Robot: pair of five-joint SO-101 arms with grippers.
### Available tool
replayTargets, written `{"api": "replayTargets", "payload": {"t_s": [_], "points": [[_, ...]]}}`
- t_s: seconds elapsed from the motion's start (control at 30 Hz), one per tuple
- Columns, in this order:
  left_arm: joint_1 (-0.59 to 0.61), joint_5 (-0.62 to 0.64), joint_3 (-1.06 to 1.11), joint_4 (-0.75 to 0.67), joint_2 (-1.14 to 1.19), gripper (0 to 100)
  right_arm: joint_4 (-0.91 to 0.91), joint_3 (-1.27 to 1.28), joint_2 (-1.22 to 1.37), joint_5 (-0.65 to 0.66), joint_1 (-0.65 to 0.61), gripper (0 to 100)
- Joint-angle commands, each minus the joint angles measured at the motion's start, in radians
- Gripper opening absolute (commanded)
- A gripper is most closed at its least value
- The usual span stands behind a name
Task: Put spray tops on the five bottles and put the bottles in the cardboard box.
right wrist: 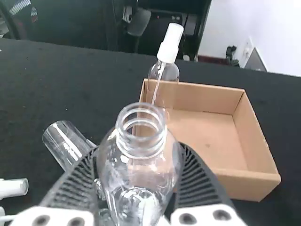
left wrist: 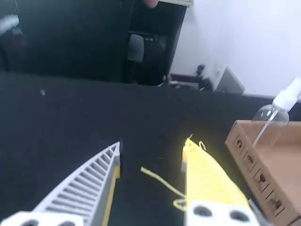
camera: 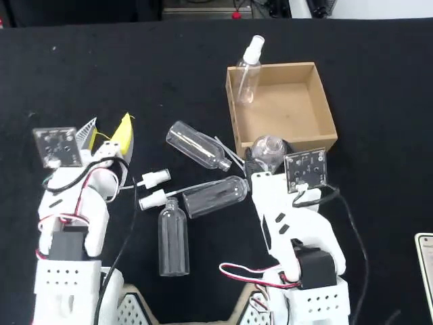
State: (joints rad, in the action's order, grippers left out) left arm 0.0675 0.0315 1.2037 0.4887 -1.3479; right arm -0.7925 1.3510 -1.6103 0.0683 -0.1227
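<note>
My right gripper point(camera: 268, 152) point(right wrist: 137, 165) is shut on a clear, uncapped bottle point(right wrist: 140, 141) point(camera: 268, 147), held upright just before the cardboard box's near wall point(camera: 284, 143) point(right wrist: 244, 176). A bottle with a white spray top point(camera: 247, 71) point(right wrist: 163, 66) point(left wrist: 275, 109) stands in the box's far left corner. Three more clear bottles lie on the black table: one point(camera: 198, 145) point(right wrist: 63, 141) left of the box, one point(camera: 215, 195) below it, one point(camera: 173, 238) nearer the arms. Two loose spray tops point(camera: 153, 178) point(camera: 153, 200) lie beside them. My left gripper point(camera: 108, 132) point(left wrist: 153, 155) hovers open and holds nothing, left of the bottles.
The box point(left wrist: 263, 157) has free floor inside. A thin spray tube point(camera: 230, 152) lies between the box and the nearest lying bottle. A white object point(camera: 425, 254) sits at the table's right edge. Cables run from both arm bases.
</note>
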Motion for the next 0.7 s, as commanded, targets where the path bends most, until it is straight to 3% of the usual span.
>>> {"api": "replayTargets", "payload": {"t_s": [0.0, 0.2, 0.3, 0.5, 0.67], "points": [[-0.062, -0.15, -0.272, 0.236, 0.071, 21, -0.035, -0.007, -0.018, -0.014, -0.012, 1.8], [-0.059, -0.549, -0.579, 0.654, 0.394, 21, -0.044, -0.005, -0.018, -0.011, -0.012, 1.8], [-0.054, -0.733, -0.644, 0.796, 0.594, 21, -0.044, -0.005, -0.018, -0.011, -0.012, 1.8], [-0.059, -0.928, -0.713, 0.798, 0.933, 22, -0.043, 0.013, -0.018, -0.008, -0.011, 1.8], [-0.062, -0.951, -0.846, 0.775, 1.151, 22, -0.043, 0.031, -0.018, -0.008, -0.011, 1.8]]}}
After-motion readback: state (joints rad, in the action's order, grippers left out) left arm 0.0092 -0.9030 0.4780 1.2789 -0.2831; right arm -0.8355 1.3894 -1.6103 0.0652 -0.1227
